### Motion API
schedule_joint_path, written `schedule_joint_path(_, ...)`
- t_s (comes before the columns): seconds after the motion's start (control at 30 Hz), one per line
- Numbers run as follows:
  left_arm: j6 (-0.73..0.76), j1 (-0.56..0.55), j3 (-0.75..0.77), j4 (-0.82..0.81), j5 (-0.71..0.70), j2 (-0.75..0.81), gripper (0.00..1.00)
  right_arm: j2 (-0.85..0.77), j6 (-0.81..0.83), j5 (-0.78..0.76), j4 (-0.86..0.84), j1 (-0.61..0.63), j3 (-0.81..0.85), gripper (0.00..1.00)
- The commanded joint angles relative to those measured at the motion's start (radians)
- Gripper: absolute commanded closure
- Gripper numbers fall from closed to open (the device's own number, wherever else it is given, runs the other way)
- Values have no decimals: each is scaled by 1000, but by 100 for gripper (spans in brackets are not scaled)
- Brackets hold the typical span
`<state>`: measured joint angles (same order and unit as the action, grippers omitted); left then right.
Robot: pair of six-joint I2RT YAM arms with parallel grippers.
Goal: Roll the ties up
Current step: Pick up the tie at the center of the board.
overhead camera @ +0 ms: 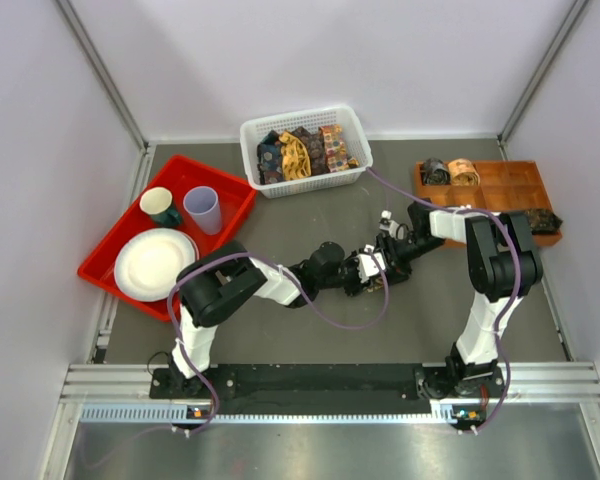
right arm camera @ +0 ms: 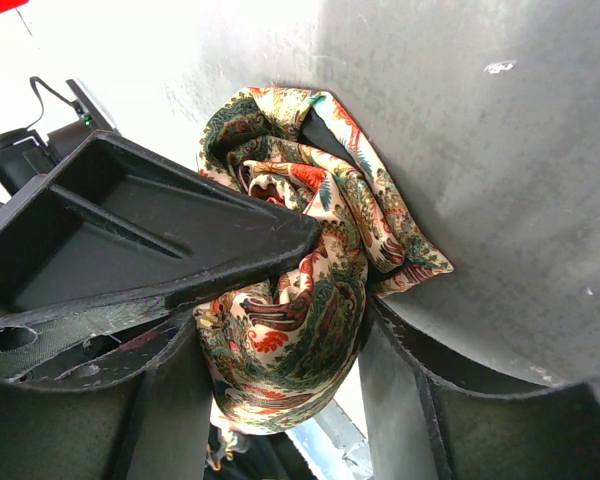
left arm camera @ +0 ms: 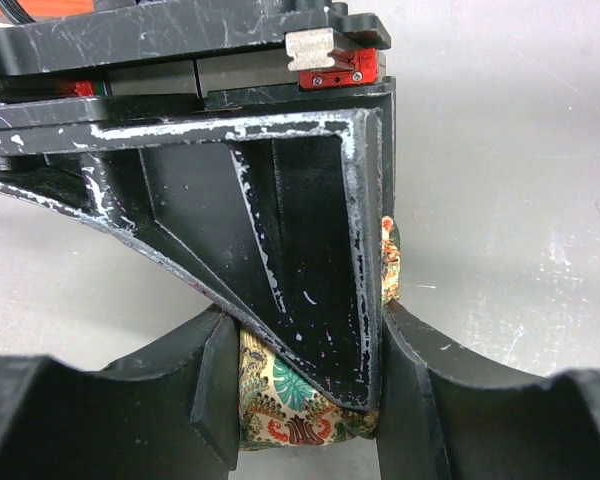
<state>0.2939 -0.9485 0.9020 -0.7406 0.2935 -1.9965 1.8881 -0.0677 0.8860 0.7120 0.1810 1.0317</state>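
Note:
A tan tie with orange-red and green motifs is bunched into a loose coil in the middle of the table, mostly hidden under the arms in the top view. My left gripper (overhead camera: 366, 268) and right gripper (overhead camera: 388, 250) meet there. In the left wrist view the left gripper (left arm camera: 305, 395) is shut on the tie (left arm camera: 285, 405), with a finger of the right gripper (left arm camera: 300, 240) pressed against it. In the right wrist view the right gripper (right arm camera: 280, 375) is shut on the same tie (right arm camera: 320, 215). Several unrolled ties (overhead camera: 302, 150) lie in a white basket (overhead camera: 352, 118).
An orange compartment tray (overhead camera: 500, 185) at the right holds two rolled coils (overhead camera: 450, 171) and a dark tie (overhead camera: 535, 220). A red tray (overhead camera: 235, 195) at the left holds a white plate (overhead camera: 154, 262), a green mug (overhead camera: 159, 205) and a lilac cup (overhead camera: 203, 208).

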Motion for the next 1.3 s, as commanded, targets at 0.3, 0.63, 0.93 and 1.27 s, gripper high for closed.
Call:
schedule_joint_path(0.3, 19, 19, -11, -13, -86, 41, 22, -67, 23, 1, 4, 2, -13, 100)
schedule_joint_path(0.63, -4, 25, -52, -43, -5, 64, 1, -75, 20, 1, -3, -8, 1, 100)
schedule_joint_path(0.93, 1, 33, -104, -51, 16, 122, 1, -127, 31, -2, 30, -21, 31, 100)
schedule_joint_path(1.27, -29, 71, -138, 53, 16, 257, 1, -259, 129, -61, 188, -81, 91, 100)
